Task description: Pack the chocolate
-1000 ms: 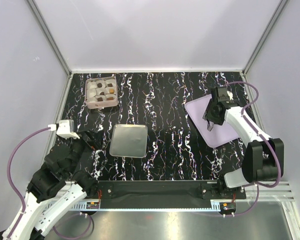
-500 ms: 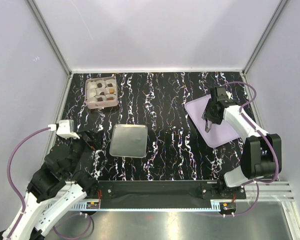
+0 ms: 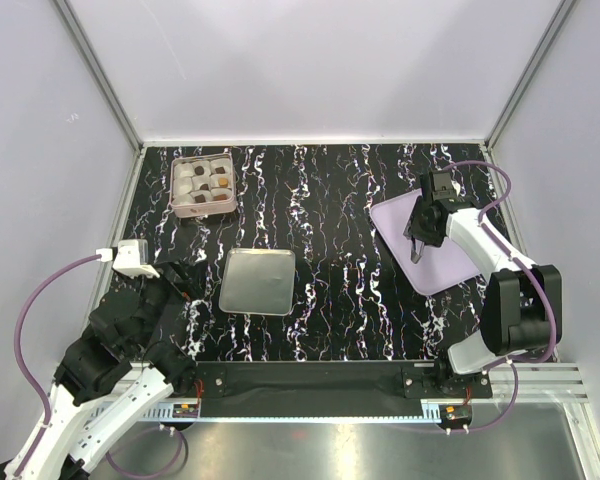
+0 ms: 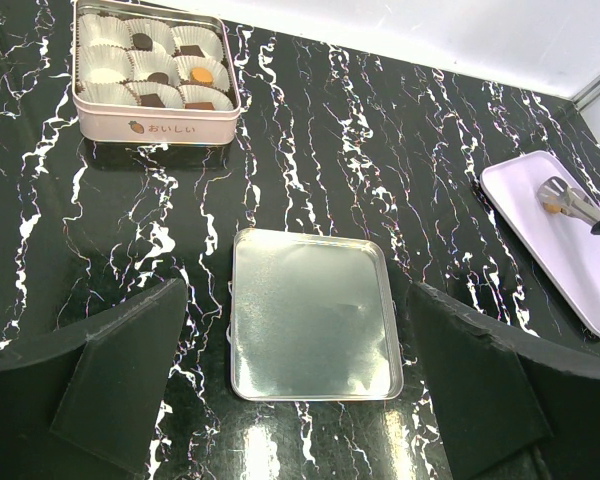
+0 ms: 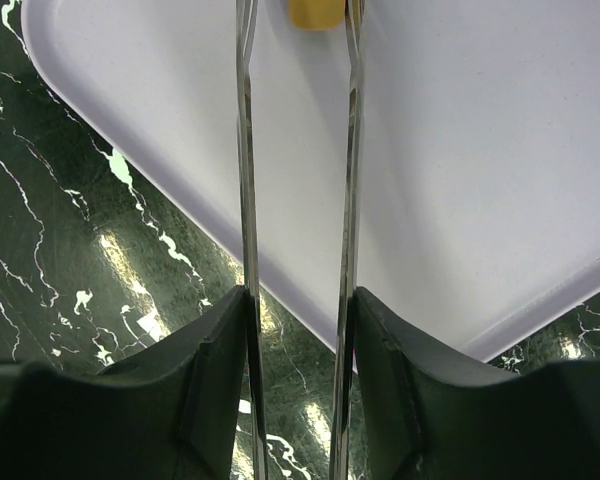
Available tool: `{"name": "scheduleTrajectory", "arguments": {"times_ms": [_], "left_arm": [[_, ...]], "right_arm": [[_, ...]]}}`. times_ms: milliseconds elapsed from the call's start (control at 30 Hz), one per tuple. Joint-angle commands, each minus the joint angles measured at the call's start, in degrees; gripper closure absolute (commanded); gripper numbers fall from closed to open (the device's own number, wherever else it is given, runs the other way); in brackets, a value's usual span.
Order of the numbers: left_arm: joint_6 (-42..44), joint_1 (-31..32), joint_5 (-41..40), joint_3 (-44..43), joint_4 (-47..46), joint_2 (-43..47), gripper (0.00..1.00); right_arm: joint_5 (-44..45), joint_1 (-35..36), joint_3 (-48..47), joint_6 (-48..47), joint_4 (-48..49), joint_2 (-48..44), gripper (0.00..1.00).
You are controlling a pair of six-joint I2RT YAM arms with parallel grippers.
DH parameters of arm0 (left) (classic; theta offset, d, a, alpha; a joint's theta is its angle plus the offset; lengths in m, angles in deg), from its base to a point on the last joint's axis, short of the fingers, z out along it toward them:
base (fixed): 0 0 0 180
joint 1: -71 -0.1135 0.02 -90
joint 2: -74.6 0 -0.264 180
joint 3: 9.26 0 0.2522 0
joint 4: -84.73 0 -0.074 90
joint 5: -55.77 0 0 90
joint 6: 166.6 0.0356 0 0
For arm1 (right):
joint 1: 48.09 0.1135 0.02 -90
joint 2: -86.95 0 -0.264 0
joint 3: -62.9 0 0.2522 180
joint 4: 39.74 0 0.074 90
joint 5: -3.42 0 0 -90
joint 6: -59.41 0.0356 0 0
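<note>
1. The right gripper (image 5: 298,330) clamps tongs (image 5: 246,200), tips flanking a tan chocolate (image 5: 315,12) on the lavender tray (image 5: 460,150), right edge of the surface (image 3: 340,200)
2. The left gripper (image 4: 300,380) gapes, empty
3. More chocolates (image 4: 142,41) sit in the tin (image 4: 155,128), far-left corner

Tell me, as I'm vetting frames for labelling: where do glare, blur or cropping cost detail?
Right wrist: lamp glare spots on the glossy table, the yellow chocolate cropped by the top edge, tongs sharp. Left wrist: soft sheen on the steel tray, little lost. Top external: chocolates in the tin too small for detail.
</note>
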Motion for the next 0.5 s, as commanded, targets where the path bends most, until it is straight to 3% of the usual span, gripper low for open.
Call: {"name": "scheduleTrajectory", "arguments": {"times_ms": [0, 467], "left_arm": [[0.0, -0.1, -0.3, -0.1, -2.9, 0.0, 0.01], [-0.2, -0.1, -0.5, 0.0, -2.9, 0.3, 0.01]], "right_arm": [[0.5, -0.4, -0.3, -1.7, 0.4, -1.0, 0.5], [-1.5, -0.7, -0.8, -3.9, -1.5, 1.3, 0.52]]}}
